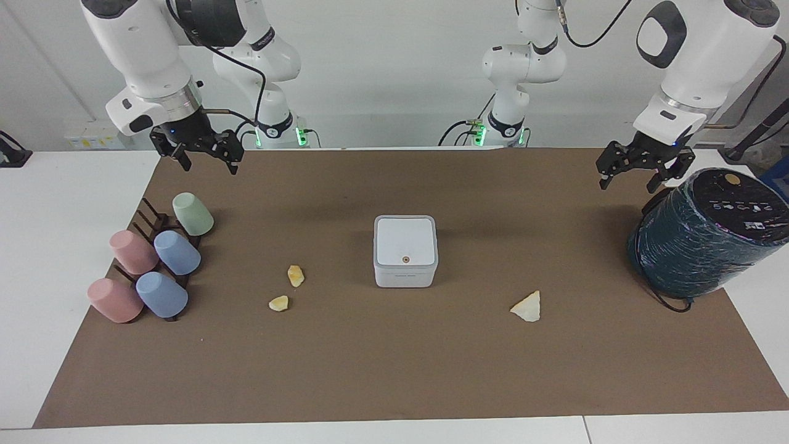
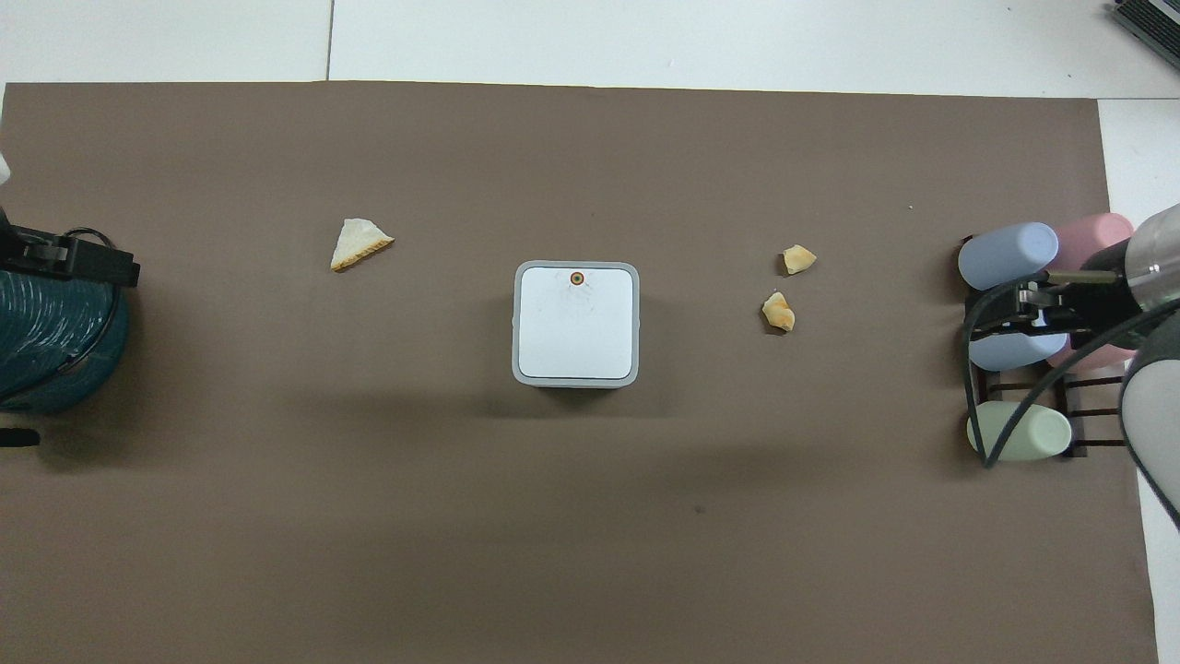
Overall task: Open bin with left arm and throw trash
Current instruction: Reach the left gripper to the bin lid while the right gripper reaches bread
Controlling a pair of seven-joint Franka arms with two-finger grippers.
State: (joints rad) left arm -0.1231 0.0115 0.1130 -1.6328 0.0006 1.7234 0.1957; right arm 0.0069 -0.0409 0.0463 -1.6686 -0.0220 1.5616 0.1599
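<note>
Task unstarted as I view it: bin (image 1: 405, 250) mid-mat, lid down; three trash scraps (image 1: 296, 275) lying loose beside it; left gripper (image 1: 641, 165) and right gripper (image 1: 198, 151) both raised, wide apart, empty.

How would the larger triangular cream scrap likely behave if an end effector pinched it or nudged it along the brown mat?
The larger triangular pale cream scrap looks like a thick wedge of bread with a browned crust, so it would probably crush or flex rather than stay stiff. It seems light for its size, so a nudge may slide it across the brown mat. Lying flat-sided, it is unlikely to roll.
</note>
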